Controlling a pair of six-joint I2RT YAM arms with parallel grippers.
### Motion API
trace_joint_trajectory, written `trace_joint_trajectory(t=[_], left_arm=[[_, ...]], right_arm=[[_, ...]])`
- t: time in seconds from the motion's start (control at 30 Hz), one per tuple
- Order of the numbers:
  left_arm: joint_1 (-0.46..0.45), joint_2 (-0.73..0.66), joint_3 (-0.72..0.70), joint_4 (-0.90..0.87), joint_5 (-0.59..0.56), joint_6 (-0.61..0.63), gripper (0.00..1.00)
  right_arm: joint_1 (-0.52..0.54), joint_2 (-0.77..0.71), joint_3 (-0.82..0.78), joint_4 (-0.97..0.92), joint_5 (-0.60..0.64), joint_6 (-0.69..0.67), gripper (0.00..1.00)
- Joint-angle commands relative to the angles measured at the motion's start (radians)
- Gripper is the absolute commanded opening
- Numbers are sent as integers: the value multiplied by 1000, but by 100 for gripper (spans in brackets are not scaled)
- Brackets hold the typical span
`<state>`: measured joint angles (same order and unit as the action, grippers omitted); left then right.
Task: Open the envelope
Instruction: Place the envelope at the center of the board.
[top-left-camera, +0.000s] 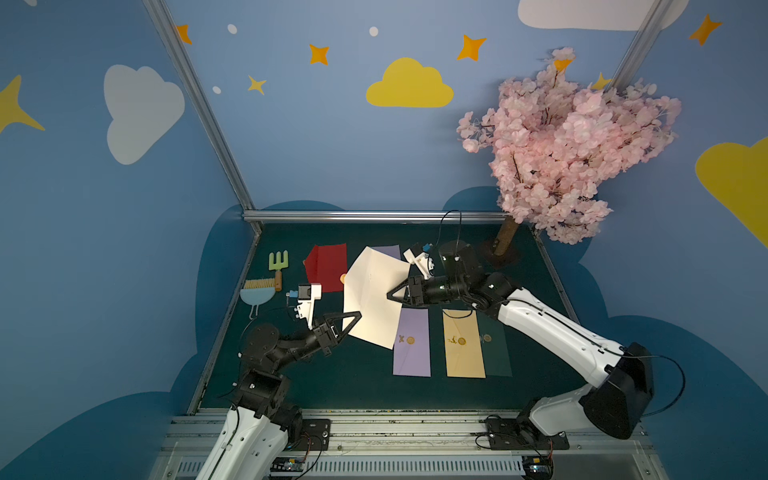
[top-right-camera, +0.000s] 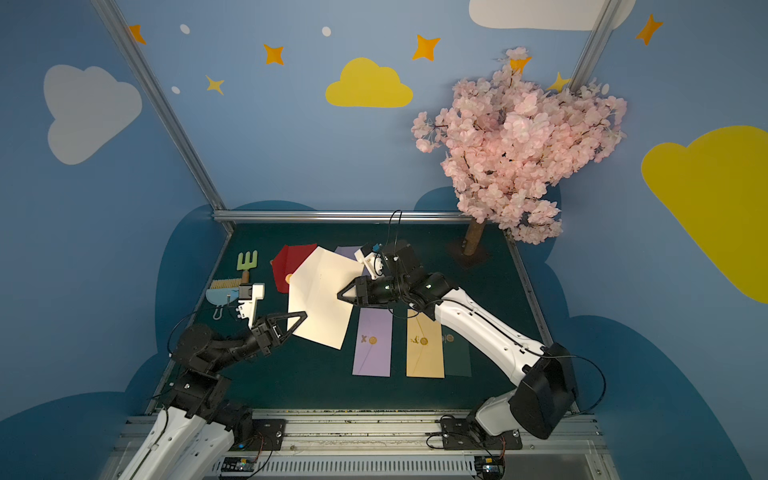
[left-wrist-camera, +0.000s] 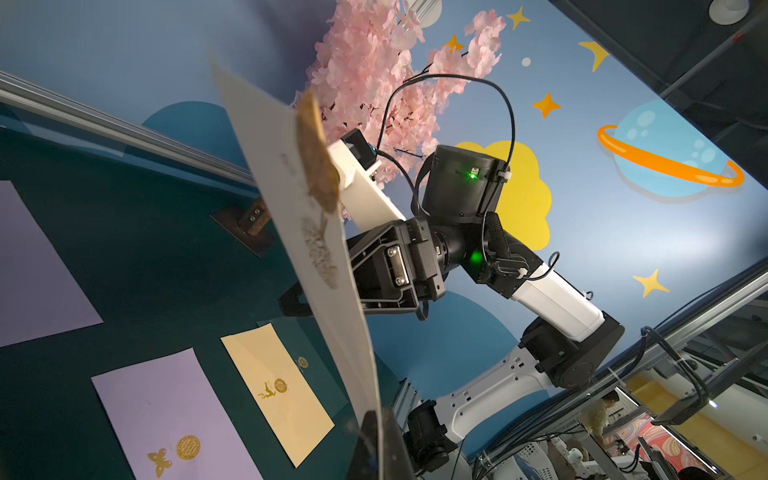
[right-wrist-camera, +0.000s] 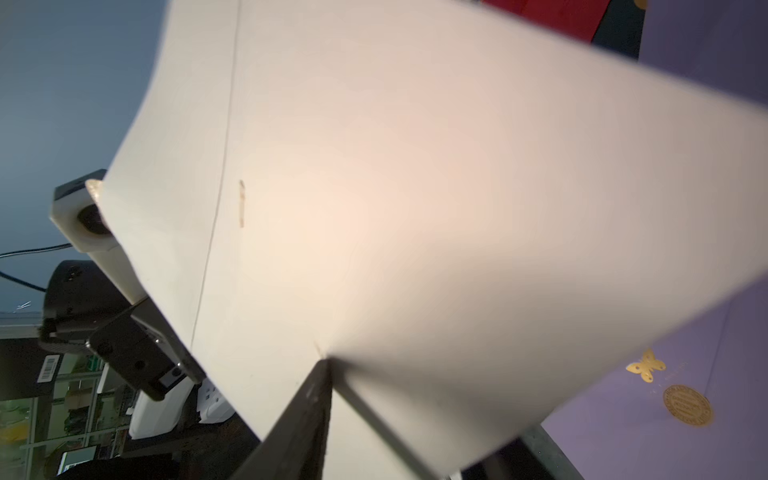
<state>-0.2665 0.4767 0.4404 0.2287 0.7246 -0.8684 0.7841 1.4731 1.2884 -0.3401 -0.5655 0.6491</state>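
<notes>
Left tool (top-left-camera: 358, 316) is clamping the near-left edge of the cream envelope (top-left-camera: 372, 291), jaws closed on the paper. Right tool (top-left-camera: 390, 294) is touching the envelope's right edge; can't tell if it's gripping. Envelope is hanging tilted above the bench (top-left-camera: 332, 374) centre, between both tools, overlapping the red envelope (top-left-camera: 328, 266), far-left of the purple envelope (top-left-camera: 411, 349).

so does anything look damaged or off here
The cream envelope, pinched at a corner by the left gripper, hangs tilted in mid-air. In the left wrist view, a brownish decorative motif marks the paper beside its seal, as on the other envelopes.
</notes>
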Motion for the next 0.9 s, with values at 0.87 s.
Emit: trace_joint_trajectory(t=[0.87], left_arm=[[7,220,112,37,-109,74,3]], right_arm=[[-41,-291,48,-471,586,-170,50]])
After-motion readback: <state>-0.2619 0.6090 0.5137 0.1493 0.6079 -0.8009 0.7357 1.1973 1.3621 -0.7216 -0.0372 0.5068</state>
